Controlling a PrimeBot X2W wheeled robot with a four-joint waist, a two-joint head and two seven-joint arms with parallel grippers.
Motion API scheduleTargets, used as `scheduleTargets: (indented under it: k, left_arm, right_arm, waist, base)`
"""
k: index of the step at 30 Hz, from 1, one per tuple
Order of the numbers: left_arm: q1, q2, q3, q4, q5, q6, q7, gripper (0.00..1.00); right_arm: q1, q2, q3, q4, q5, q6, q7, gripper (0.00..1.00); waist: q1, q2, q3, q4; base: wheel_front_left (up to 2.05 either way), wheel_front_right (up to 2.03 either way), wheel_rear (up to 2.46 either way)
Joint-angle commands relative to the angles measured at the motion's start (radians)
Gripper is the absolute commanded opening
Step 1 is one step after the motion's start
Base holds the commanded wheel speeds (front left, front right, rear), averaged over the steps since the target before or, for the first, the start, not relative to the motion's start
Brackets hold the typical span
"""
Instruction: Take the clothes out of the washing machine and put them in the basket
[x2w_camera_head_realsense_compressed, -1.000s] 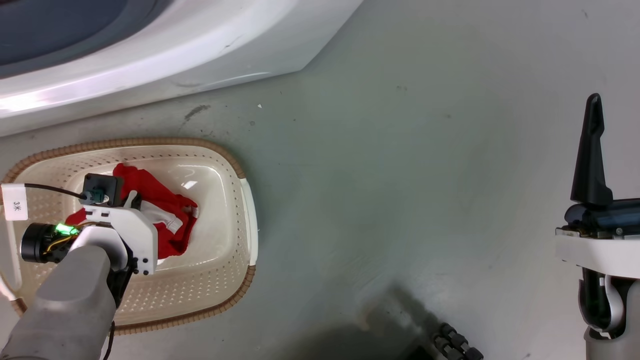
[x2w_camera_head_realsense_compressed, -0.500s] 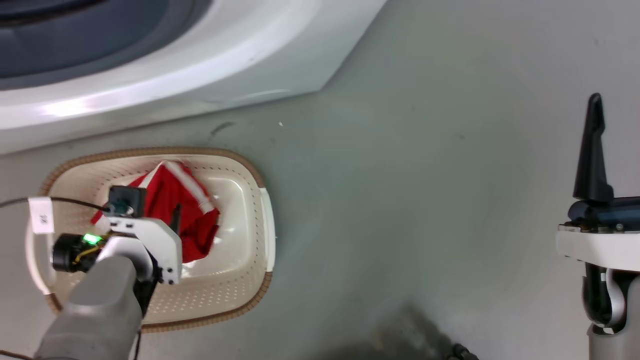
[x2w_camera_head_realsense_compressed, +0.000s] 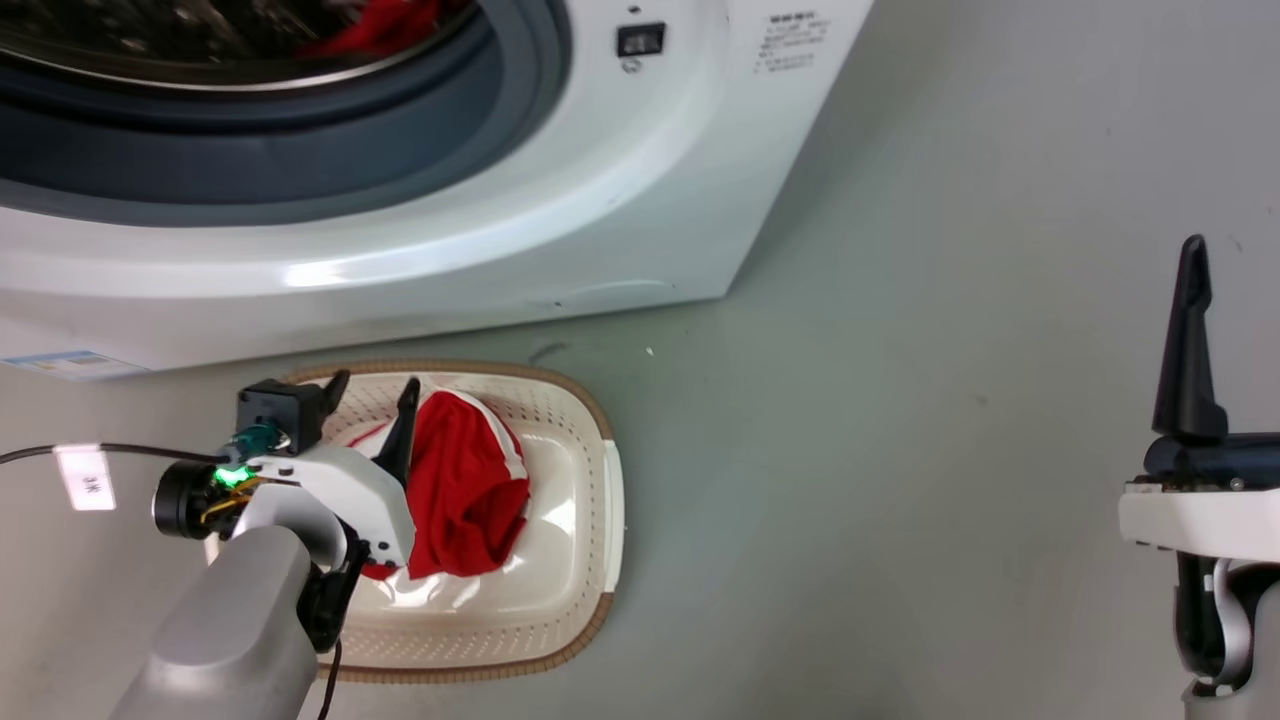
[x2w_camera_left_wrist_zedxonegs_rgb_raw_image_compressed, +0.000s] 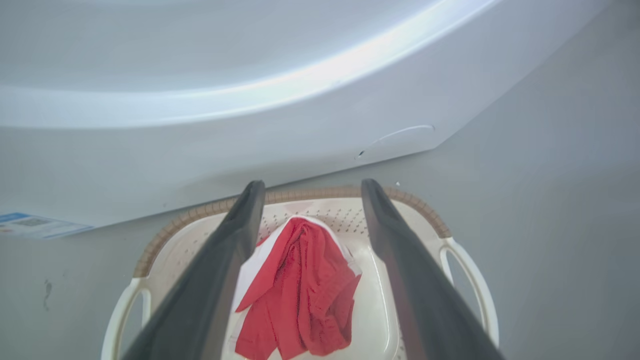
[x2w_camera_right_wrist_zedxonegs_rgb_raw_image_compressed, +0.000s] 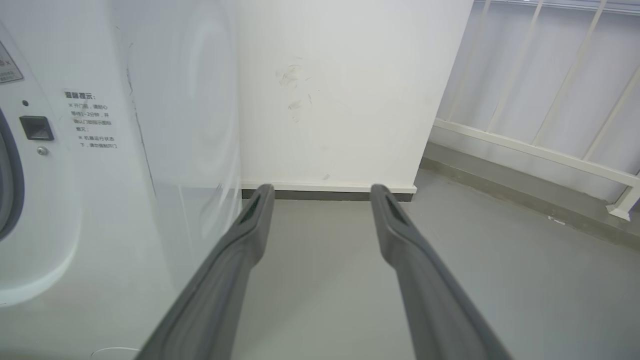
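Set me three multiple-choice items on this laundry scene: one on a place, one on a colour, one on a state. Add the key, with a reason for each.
1. Where does the basket stand?
A. On the floor, in front of the washing machine.
B. On top of the machine.
C. Inside the drum.

2. What colour is the garment in the basket?
A. Blue.
B. Green.
C. Red with white trim.

3. How is the left gripper?
A. Shut on the garment.
B. Open.
C. Shut and empty.

Key:
1 A: the head view shows it on the grey floor, just below the machine's front.
2 C: red cloth with a white stripe lies in it.
3 B: its jaws stand wide apart in the left wrist view.
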Motion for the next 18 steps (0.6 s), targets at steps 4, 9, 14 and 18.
scheduleTargets:
  k: [4, 9, 14, 18]
  left_arm:
    - [0.086, 0.025, 0.085, -0.174, 0.049, 0.017, -0.002, 1.0]
    - [0.17, 0.05, 0.163, -0.363, 0.096, 0.04, -0.002, 1.0]
    - [0.202, 0.088, 0.195, -0.471, 0.106, 0.055, 0.001, 1.0]
    - [0.169, 0.13, 0.217, -0.537, 0.103, 0.063, 0.035, 1.0]
  right_arm:
    - [0.02, 0.001, 0.009, 0.012, 0.001, -0.001, -0.002, 1.0]
    - [0.037, 0.001, 0.013, 0.021, 0.012, -0.001, -0.002, 1.0]
    - [0.039, 0.001, 0.021, 0.025, 0.028, -0.001, -0.002, 1.0]
    - [0.044, 0.001, 0.022, 0.028, 0.046, -0.001, -0.002, 1.0]
  waist:
    - [0.0, 0.0, -0.066, 0.025]
    - [0.0, 0.0, -0.101, 0.014]
    - [0.0, 0.0, -0.105, -0.019]
    - [0.0, 0.0, -0.083, -0.052]
  base:
    - [0.0, 0.0, 0.0]
    - [0.0, 0.0, 0.0]
    - [0.0, 0.0, 0.0]
    - [0.0, 0.0, 0.0]
